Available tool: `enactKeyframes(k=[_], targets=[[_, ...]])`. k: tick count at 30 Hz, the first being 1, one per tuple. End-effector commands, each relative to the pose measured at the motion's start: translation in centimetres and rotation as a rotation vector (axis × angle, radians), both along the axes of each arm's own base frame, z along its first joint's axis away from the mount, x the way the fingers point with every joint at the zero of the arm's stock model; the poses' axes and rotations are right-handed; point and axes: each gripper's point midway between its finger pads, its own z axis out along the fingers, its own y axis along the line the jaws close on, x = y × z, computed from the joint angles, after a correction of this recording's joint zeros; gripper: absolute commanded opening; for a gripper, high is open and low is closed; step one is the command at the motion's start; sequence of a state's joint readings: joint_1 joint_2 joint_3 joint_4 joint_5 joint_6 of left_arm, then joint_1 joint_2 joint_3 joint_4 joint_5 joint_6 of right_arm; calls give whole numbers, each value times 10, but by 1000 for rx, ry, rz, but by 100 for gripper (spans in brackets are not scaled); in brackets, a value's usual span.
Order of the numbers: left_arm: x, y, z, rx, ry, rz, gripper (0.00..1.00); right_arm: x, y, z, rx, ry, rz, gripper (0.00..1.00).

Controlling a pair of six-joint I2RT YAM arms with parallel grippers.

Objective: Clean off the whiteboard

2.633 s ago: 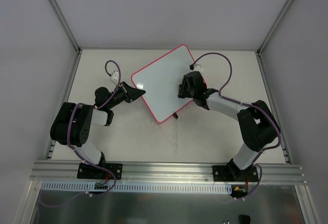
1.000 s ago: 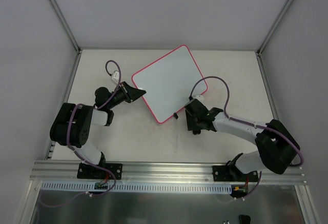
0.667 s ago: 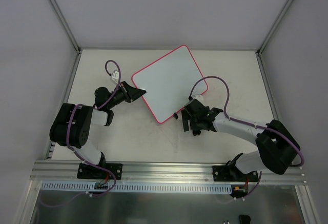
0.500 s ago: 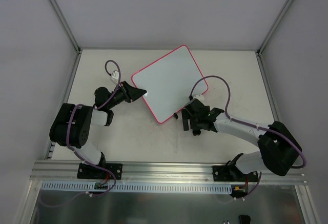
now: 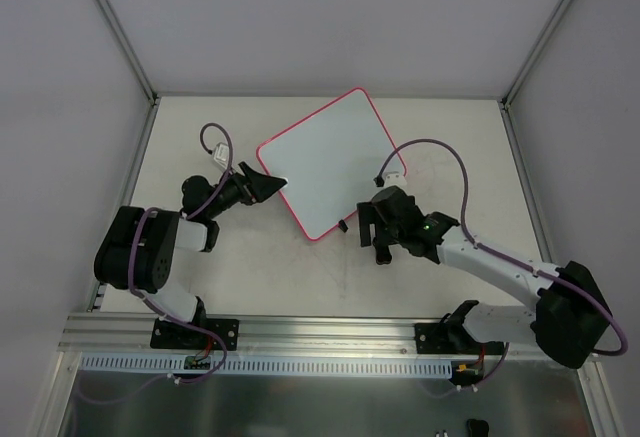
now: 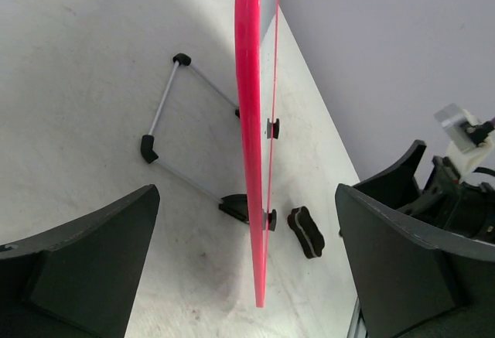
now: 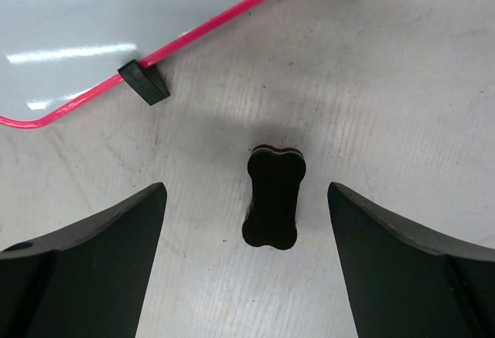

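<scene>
The whiteboard [image 5: 330,162], glossy white with a pink-red rim, stands propped at a slant on the table; I see no writing on it. Seen edge-on in the left wrist view, its rim [image 6: 248,121] runs between the fingers of my left gripper [image 6: 247,191], which is open and touches nothing. From above, the left gripper [image 5: 272,183] sits at the board's left corner. The black eraser [image 7: 272,197] lies flat on the table just below the board's lower edge [image 7: 193,32]. My right gripper [image 7: 246,187] hovers open over it. The eraser [image 6: 306,231] also shows in front of the board.
A thin wire stand [image 6: 166,114] with black feet props the board from behind. Two black clips [image 7: 144,83] sit on the board's lower edge. Side walls enclose the table [image 5: 250,267], and an aluminium rail [image 5: 320,332] runs along its near edge.
The right gripper left the board's surface, came down to the table below it, opened and released the eraser. The left gripper opened off the board's corner.
</scene>
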State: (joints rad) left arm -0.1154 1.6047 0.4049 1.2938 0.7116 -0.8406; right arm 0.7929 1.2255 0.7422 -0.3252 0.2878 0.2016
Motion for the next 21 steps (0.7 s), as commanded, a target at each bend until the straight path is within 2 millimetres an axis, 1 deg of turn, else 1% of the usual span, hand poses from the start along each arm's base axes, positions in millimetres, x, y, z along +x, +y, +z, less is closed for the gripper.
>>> enactKeyframes(k=[1, 2, 3, 5, 6, 7, 8, 9, 10, 12, 13, 14, 15, 16, 17, 18, 19, 20, 21], targets=[[-4, 11, 66, -12, -350, 61, 99, 14, 3, 37, 47, -115, 18, 89], [-4, 13, 65, -9, -343, 72, 99, 15, 1, 40, 49, -123, 17, 90], [-6, 14, 70, -4, -359, 79, 99, 15, 0, 46, 62, -142, 20, 90], [-9, 16, 69, 8, -350, 93, 99, 16, -4, 52, 64, -167, 28, 91], [-11, 20, 72, 24, -353, 116, 99, 15, -5, 55, 73, -175, 31, 92], [-12, 22, 72, 35, -351, 129, 99, 15, -6, 61, 95, -196, 34, 92], [-16, 24, 68, 46, -341, 142, 99, 16, -10, 62, 97, -207, 32, 93], [-20, 27, 72, 66, -344, 159, 99, 15, -11, 65, 111, -214, 39, 93], [-23, 32, 69, 78, -334, 186, 99, 15, -11, 74, 143, -244, 40, 93], [-33, 36, 74, 106, -332, 209, 99, 15, -18, 72, 161, -253, 37, 95], [-34, 43, 73, 119, -319, 251, 99, 16, -19, 74, 173, -265, 36, 95], [-37, 46, 74, 131, -313, 269, 99, 16, -26, 73, 182, -273, 23, 95], [-45, 51, 89, 143, -361, 295, 99, 15, -26, 74, 197, -278, 33, 96], [-46, 56, 77, 173, -283, 316, 99, 17, -28, 76, 204, -294, 32, 97], [-47, 63, 78, 185, -267, 359, 99, 18, -32, 75, 207, -300, 22, 98], [-54, 68, 90, 184, -292, 390, 99, 17, -35, 73, 204, -309, 23, 99], [-56, 72, 88, 191, -271, 412, 99, 18, -36, 74, 206, -321, 20, 99], [-58, 77, 80, 210, -220, 436, 99, 18, -39, 74, 205, -330, 14, 99], [-64, 80, 86, 210, -237, 452, 99, 18, -44, 73, 200, -347, 1, 99]])
